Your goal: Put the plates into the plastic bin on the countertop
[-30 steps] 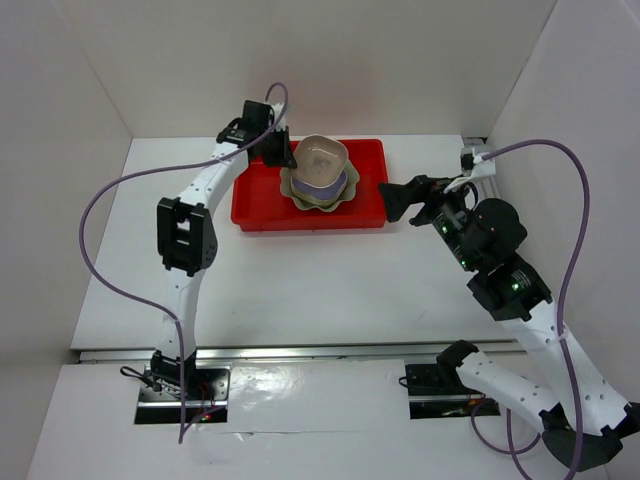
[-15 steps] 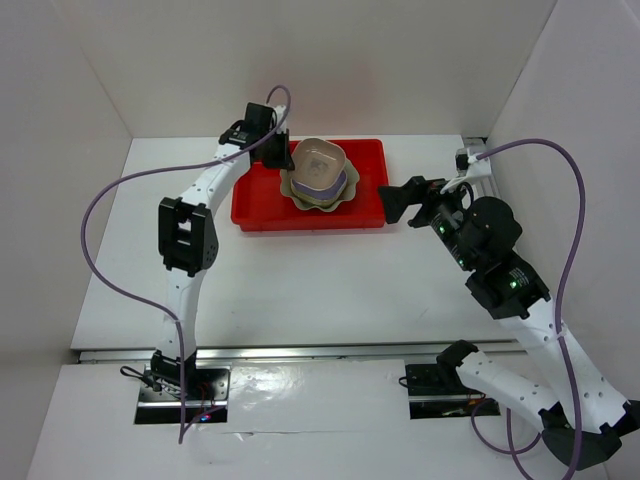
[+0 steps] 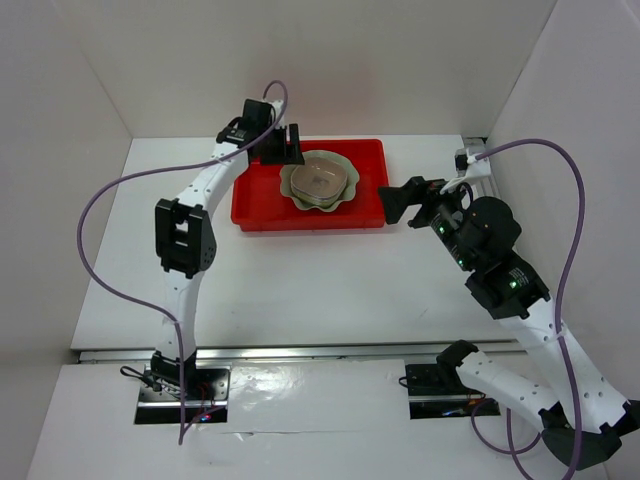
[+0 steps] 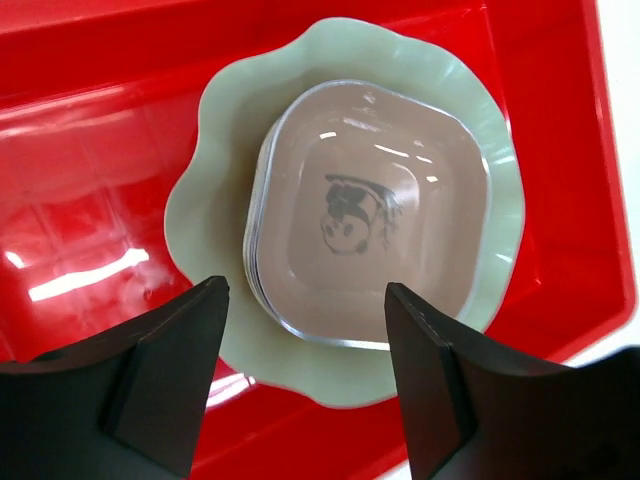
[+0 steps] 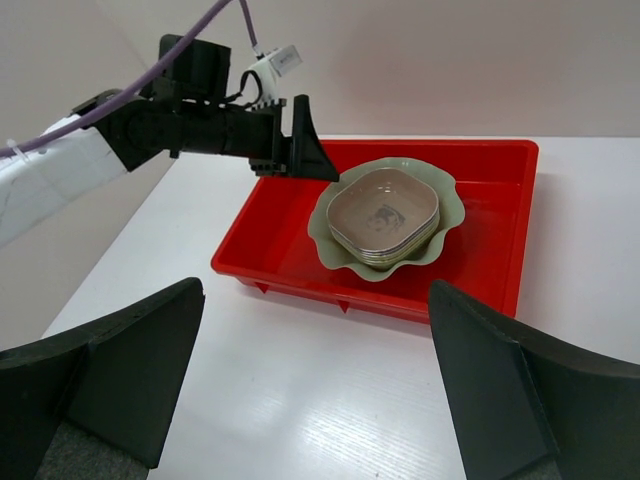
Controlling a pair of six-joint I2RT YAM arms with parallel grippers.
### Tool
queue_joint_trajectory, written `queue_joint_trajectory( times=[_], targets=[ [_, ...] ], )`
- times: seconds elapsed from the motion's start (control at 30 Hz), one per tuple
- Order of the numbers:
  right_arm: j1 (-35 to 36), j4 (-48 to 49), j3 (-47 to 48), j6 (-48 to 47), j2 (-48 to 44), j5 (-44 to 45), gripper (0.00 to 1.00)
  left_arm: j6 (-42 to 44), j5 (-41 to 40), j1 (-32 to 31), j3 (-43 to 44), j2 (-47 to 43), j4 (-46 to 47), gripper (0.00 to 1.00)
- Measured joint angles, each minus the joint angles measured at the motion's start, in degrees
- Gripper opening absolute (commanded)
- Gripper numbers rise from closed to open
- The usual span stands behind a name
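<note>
Small dishes stacked on pale-green plate inside red bin; left gripper fingers apart above, right gripper wide, empty — a crooked retreat could clip the top rim, skewing the stack.

Overhead, two wrists: common red bin

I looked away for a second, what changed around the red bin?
The left claw opened and let go of the pink dish, which dropped from a tilt to lie flat on the stack in the green plate. The right claw, open near the red bin, the bin and the green plate stayed put.
</note>
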Motion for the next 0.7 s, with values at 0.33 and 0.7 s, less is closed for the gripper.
queue_joint_trajectory(
  times=[0.33, 0.7],
  targets=[
    [0.0, -4.37, 0.13, 0.04, 2.47, 4.33, 1.0, -4.94, -9.57, 0.22, -19.96, -35.56, -1.77, 1.0],
    [0.0, -9.84, -0.59, -0.28, -3.39, 7.08, 1.0, -5.49, -23.82, -1.64, -55.47, -87.12, -7.06, 1.0]
  ],
)
